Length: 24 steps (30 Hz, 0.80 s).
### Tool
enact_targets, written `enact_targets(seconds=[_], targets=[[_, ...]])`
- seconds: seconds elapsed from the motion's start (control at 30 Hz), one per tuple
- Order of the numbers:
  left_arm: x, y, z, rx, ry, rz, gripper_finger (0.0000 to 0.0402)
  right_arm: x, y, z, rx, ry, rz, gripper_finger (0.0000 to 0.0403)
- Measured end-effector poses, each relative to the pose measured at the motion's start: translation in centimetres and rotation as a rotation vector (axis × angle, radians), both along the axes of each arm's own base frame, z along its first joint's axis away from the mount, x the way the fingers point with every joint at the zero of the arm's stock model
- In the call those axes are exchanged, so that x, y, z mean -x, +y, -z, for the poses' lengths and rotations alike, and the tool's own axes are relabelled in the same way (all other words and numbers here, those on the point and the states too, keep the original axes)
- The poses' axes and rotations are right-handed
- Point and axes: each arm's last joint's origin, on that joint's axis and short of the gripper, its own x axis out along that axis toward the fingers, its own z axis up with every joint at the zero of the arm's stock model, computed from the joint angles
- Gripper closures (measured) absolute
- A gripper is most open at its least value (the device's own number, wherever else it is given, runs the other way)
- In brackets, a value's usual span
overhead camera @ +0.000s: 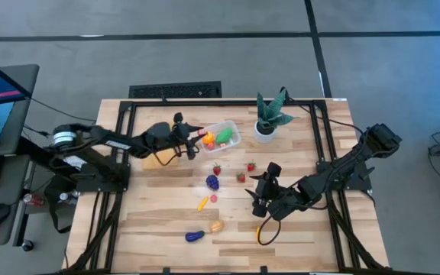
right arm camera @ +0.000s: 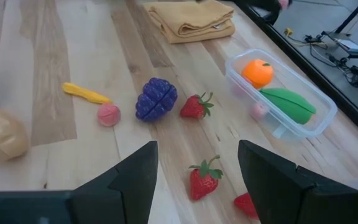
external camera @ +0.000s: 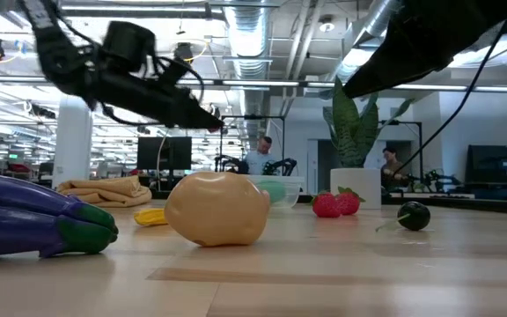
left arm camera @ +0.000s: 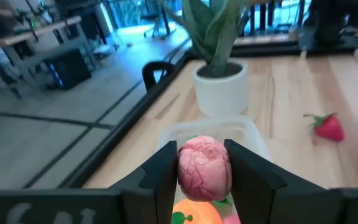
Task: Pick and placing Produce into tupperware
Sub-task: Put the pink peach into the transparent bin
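Observation:
The clear tupperware (overhead camera: 228, 134) sits at the table's far middle with an orange and a green piece inside. My left gripper (overhead camera: 195, 138) hovers at its left end, shut on a pink wrinkled toy piece (left arm camera: 204, 170). My right gripper (overhead camera: 257, 194) is open and holds nothing, well above the table's right middle, with a strawberry (right arm camera: 204, 177) lying on the table below its fingers. Loose produce lies on the wood: purple grapes (overhead camera: 213, 182), strawberries (overhead camera: 241, 177), a yellow bit (overhead camera: 202, 203), a tan piece (overhead camera: 216, 226) and an eggplant (overhead camera: 195, 236). My left gripper pinches the pink piece (left arm camera: 204, 170) between its two fingers, one on each of its sides. The piece is lifted clear, above the tupperware's rim (left arm camera: 204, 126) and the orange (left arm camera: 194, 213) inside it.
A folded tan-yellow cloth (overhead camera: 159, 159) lies left of the tub, under my left arm. A spiky green plant in a white pot (overhead camera: 266, 128) stands just right of the tub. Black frame rails (overhead camera: 323, 130) run along the table's sides. Bare wood lies near the front edge.

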Motion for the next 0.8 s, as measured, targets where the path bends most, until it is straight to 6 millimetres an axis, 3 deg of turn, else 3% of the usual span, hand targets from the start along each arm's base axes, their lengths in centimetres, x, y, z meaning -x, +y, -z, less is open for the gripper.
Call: enact_targets(seconds=[0.33, 0.53, 0.8], targets=[[-4.9, 2.0, 2.8, 0.13, 0.133, -0.007, 0.0283, 0.0, -0.1, 0.0, -0.001, 0.006, -0.003, 0.0187], [-6.3, 2.9, 2.3, 0.232, 0.342, -0.007, 0.0283, 0.0, -0.1, 0.1, -0.003, 0.023, -0.011, 0.0187], [-7.2, 3.2, 1.1, 0.267, 0.366, 0.037, 0.0263, 0.0, -0.2, 0.1, -0.004, 0.025, -0.009, 0.0187]])
